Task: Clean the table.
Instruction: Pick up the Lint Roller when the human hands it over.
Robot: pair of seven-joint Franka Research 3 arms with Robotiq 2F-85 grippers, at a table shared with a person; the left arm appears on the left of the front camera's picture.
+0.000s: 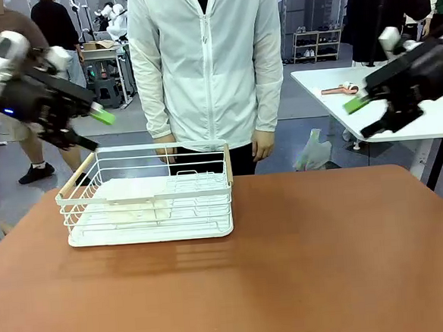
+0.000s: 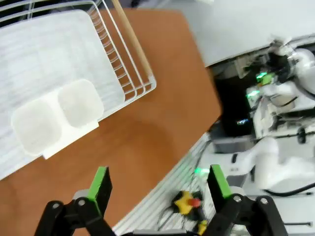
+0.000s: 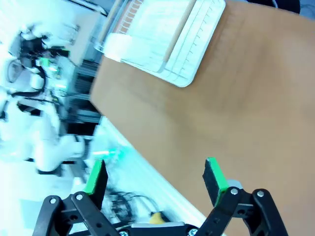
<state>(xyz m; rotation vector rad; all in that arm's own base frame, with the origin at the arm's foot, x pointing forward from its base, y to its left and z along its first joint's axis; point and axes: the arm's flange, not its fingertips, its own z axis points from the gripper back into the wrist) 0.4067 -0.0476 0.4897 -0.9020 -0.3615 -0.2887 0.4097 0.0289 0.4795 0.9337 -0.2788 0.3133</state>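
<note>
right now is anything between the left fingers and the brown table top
nothing visible: the open left fingers face bare reddish-brown table top, the white wire basket sits off to one side

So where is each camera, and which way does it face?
Front view: between the arms, looking across the table at the person; left gripper and right gripper raised either side.
Left wrist view: on the left arm, looking down past its open fingers at the wire basket.
Right wrist view: on the right arm, looking down past its open fingers at the table.
All share wire basket and table.
</note>
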